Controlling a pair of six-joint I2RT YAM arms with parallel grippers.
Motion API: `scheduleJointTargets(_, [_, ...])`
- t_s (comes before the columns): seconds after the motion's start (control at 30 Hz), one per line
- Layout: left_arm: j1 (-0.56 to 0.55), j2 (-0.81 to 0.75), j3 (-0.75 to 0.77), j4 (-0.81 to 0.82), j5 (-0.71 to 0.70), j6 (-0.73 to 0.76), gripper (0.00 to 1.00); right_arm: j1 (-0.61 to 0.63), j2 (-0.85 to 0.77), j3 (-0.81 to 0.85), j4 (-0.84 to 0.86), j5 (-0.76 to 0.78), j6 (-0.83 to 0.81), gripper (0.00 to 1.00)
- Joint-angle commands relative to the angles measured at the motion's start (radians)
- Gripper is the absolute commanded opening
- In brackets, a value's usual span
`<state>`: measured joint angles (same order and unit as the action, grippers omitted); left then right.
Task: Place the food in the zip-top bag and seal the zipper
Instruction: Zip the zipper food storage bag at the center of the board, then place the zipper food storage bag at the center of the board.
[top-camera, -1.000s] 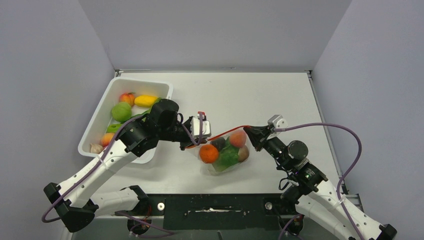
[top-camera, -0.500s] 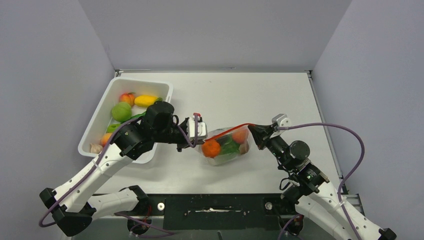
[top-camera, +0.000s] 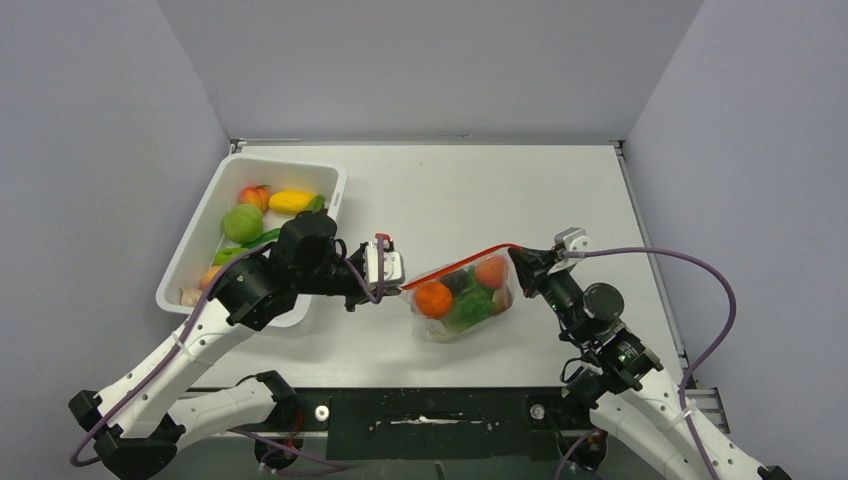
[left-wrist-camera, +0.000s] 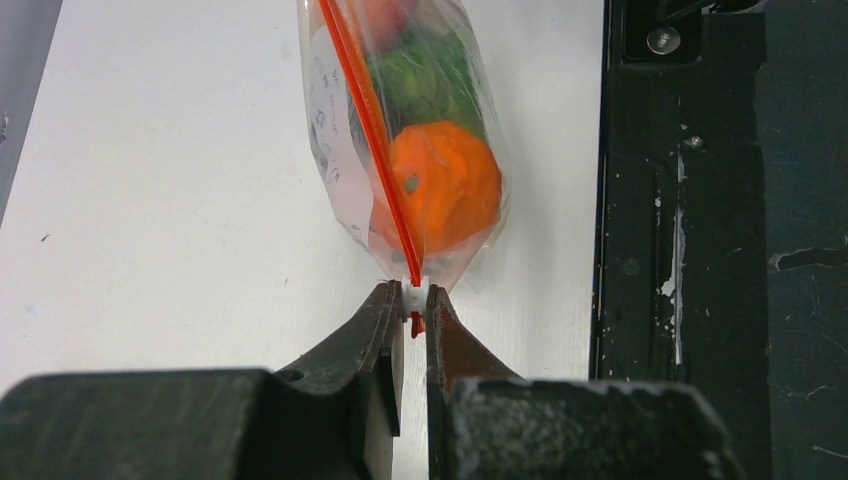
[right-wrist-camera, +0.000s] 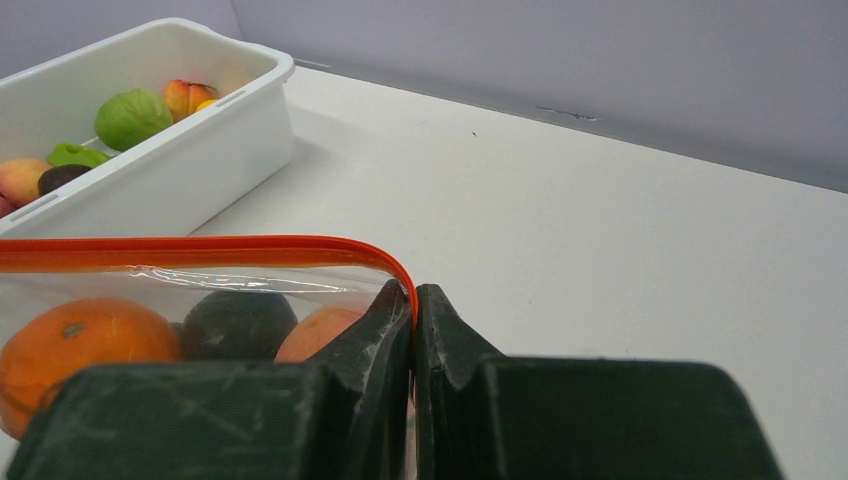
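Both grippers have pulled apart since a second ago, left gripper (top-camera: 401, 286) back toward its own side, right gripper (top-camera: 519, 259) out the other way. So the zip-top bag (top-camera: 462, 302) now hangs stretched between the two pairs of jaws, shifted slightly toward the right arm.

Left jaws are nearly closed, pinching the end of the zipper (top-camera: 455, 262) where a small white tab (left-wrist-camera: 413, 293) sits right at the tips. In the left wrist view the strip runs straight away from the jaws as one thin line. Right jaws are clamped on the opposite zipper corner, the strip curving down into them.

Just beyond the left jaws, inside the bag, sits the orange (top-camera: 433, 298), with green lettuce (top-camera: 472, 308), a dark plum (right-wrist-camera: 237, 322) and a peach (top-camera: 490, 271) further along toward the right jaws.

Progress: several pieces are bagged, but the white bin (top-camera: 300, 170), off to the outer side of the left jaws, holds a green fruit (top-camera: 242, 222), a yellow piece (top-camera: 290, 201) and more. Loading looks partial unless those stay. The zipper looks pressed flat, but fully sealed or not — cannot tell. Likely in the sealing step.
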<state>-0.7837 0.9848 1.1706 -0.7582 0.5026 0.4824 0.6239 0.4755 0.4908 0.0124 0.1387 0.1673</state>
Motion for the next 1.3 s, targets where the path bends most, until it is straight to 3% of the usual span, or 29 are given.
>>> scheduleJointTargets(0.0, [0.008, -0.052, -0.008, -0.05, 0.018, -0.005, 0.0, -0.04, -0.038, 0.011, -0.003, 0.178, -0.021, 0.0])
scheduleJointTargets(0.27, [0.008, -0.074, -0.058, 0.022, 0.073, -0.076, 0.0, -0.044, -0.09, 0.051, -0.144, 0.218, 0.077, 0.0])
scheduleJointTargets(0.43, [0.008, -0.105, -0.195, 0.233, 0.161, -0.238, 0.0, -0.043, -0.15, 0.042, -0.195, 0.191, 0.172, 0.0])
scheduleJointTargets(0.57, [0.021, -0.074, -0.275, 0.302, 0.083, -0.256, 0.0, -0.045, -0.106, -0.009, -0.127, 0.245, 0.152, 0.0])
scheduleJointTargets(0.83, [0.147, 0.019, -0.262, 0.352, 0.014, -0.352, 0.0, -0.062, 0.089, 0.016, 0.0, 0.241, 0.016, 0.0])
scheduleJointTargets(1.07, [0.156, 0.026, -0.285, 0.422, -0.027, -0.383, 0.03, -0.145, 0.243, 0.016, 0.173, 0.131, -0.001, 0.0])
scheduleJointTargets(1.17, [0.159, 0.031, -0.28, 0.435, -0.106, -0.408, 0.04, -0.192, 0.299, 0.027, 0.224, 0.074, 0.002, 0.0])
scheduleJointTargets(1.27, [0.168, 0.046, -0.27, 0.445, -0.175, -0.435, 0.12, -0.229, 0.34, 0.034, 0.265, 0.009, 0.01, 0.0])
